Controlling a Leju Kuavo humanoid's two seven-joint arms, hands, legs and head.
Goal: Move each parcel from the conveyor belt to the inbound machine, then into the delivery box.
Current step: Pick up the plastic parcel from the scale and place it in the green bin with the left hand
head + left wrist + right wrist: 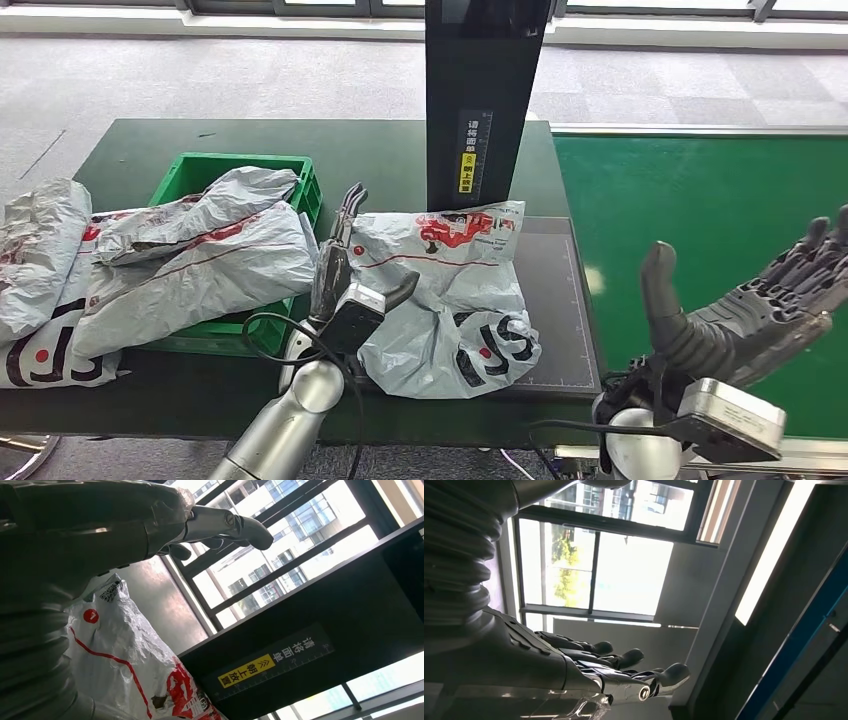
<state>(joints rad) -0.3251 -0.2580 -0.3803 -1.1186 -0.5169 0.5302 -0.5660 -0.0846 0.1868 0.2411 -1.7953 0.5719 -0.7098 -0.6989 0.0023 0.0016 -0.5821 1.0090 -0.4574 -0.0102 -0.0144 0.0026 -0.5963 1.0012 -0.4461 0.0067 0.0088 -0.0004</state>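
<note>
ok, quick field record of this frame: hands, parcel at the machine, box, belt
left hand: open, against the left edge of the parcel, not gripping
right hand: open, raised over the conveyor belt, holding nothing
parcel: grey bag on the inbound machine pad, below the black post
delivery box: green crate, grey bags piled in and spilling over

The green crate [180, 175] is mostly buried under grey parcels [200, 250], its floor hidden. The scanner post [480, 100] runs off the head view's top edge. The left hand [345, 275] covers the near edge of the parcel [460, 300] beside it. The leftmost parcel [35, 260] is cut by the frame's edge.
</note>
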